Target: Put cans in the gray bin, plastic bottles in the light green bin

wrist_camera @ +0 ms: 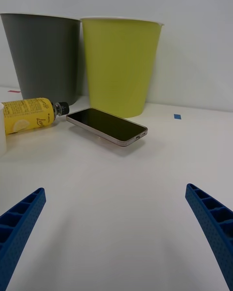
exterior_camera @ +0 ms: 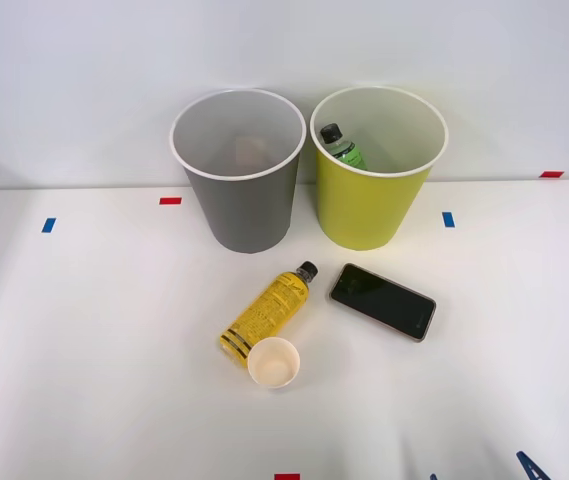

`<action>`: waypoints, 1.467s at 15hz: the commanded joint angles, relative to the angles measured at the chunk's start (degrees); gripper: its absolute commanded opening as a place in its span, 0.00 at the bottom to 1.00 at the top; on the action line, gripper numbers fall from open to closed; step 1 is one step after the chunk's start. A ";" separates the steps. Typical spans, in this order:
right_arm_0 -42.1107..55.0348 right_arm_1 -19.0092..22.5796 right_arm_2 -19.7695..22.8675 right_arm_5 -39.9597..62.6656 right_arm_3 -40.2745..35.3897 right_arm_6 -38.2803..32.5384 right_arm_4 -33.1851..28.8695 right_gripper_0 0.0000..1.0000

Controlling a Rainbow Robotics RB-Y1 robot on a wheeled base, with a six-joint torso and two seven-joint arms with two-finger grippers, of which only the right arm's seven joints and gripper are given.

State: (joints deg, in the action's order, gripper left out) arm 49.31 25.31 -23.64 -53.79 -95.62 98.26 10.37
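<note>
Green bin holds green-label bottle, cap up, leaning on wall. Gray bin just left of it; contents unclear. Yellow bottle lies on worktop, cap toward bins, base beside cup; label writing mostly unreadable. Phone lies beside it. My end effector wide open, empty, low over worktop.

Your right pincer has two bright blue fingers. You can see they are made of plastic, long and flat, and get thinner at the tips. Little ribs run across each one like tiny steps, and small dots cover the flat inner side of one.
</note>
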 commanded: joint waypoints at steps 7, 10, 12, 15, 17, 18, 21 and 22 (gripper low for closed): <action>0.00 0.00 0.00 0.00 0.00 0.00 0.00 1.00; 0.00 0.00 0.00 0.00 0.00 0.00 0.00 1.00; 0.00 0.00 0.00 0.00 0.00 0.00 0.00 1.00; 0.00 0.00 0.00 0.00 0.00 0.00 0.00 1.00; 0.00 0.00 0.00 0.00 0.00 0.00 0.00 1.00; 0.00 0.00 0.00 0.00 0.00 0.00 0.00 1.00; 0.00 0.00 0.00 0.00 0.00 0.00 0.00 1.00; 0.00 0.00 0.00 0.00 0.00 0.00 0.00 1.00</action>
State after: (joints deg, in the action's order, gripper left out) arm 49.31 25.31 -23.64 -53.79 -95.62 98.26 10.37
